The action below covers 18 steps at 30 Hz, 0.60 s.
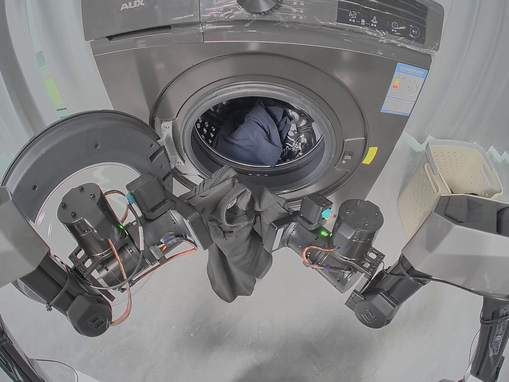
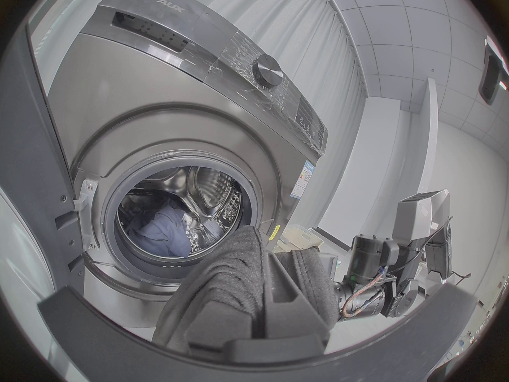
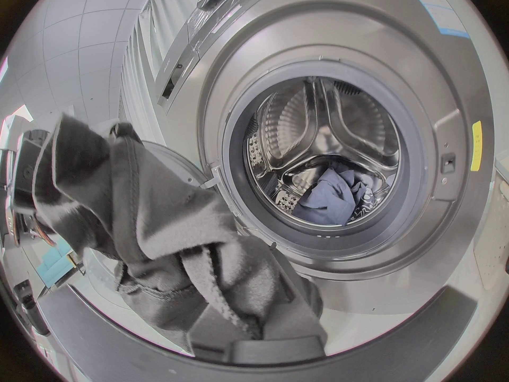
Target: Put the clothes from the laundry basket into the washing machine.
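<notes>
A dark grey garment (image 1: 236,229) hangs between my two grippers just in front of and below the washing machine's round opening (image 1: 260,133). My left gripper (image 1: 204,213) is shut on the garment (image 2: 233,287) at one side. My right gripper (image 1: 268,228) is shut on the same garment (image 3: 175,245) at the other side. The cloth covers only my right gripper's fingertips. Its loose end droops toward the floor. Inside the drum lies a navy blue garment (image 1: 254,133), beside a patterned dark one (image 1: 294,139). The beige laundry basket (image 1: 456,179) stands to the right of the machine.
The machine's door (image 1: 79,165) is swung wide open to the left, close behind my left arm. The grey washing machine (image 1: 254,64) fills the space ahead. Bare pale floor (image 1: 254,330) lies below the hanging cloth. Curtains hang behind.
</notes>
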### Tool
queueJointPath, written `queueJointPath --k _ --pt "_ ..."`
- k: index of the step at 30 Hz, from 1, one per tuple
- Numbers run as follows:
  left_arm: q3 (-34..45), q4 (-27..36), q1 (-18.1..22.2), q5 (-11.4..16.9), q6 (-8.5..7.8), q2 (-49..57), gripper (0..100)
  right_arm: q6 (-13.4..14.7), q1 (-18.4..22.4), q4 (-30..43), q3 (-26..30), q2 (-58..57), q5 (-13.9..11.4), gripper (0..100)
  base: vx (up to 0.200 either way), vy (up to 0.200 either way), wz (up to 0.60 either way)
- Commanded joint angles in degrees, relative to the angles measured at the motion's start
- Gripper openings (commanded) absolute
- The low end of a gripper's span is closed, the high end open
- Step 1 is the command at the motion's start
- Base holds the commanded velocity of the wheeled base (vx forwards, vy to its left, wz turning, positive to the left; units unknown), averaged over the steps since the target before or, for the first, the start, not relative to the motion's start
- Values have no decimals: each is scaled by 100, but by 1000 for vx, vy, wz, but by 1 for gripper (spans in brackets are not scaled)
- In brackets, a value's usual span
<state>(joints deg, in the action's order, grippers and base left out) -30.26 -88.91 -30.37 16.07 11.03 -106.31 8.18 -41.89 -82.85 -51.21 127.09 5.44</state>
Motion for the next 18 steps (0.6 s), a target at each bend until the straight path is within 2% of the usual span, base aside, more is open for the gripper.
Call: queueJointPath --k 1,3,4,8,10,15,18 --pt "11 -4 4 28 39 23 0 -1 -21 -3 199 -422 1 0 0 0 0" --pt "29 -4 4 63 39 23 0 8 -30 -3 208 -466 1 0 0 0 0" --pt "29 -4 4 107 48 23 100 8 -30 -3 217 -483 1 0 0 0 0" --pt "-15 -4 4 107 277 32 100 8 -4 -12 296 -589 10 0 0 0 0" --pt "-15 -4 22 90 461 14 100 8 23 -30 428 -800 10 0 0 0 0" --pt "-7 -4 119 90 470 -65 100 -1 67 -30 841 -1239 1 0 0 0 0" --pt "46 -4 110 90 426 -197 100 -1 14 -47 1368 -1687 -8 0 0 0 0"
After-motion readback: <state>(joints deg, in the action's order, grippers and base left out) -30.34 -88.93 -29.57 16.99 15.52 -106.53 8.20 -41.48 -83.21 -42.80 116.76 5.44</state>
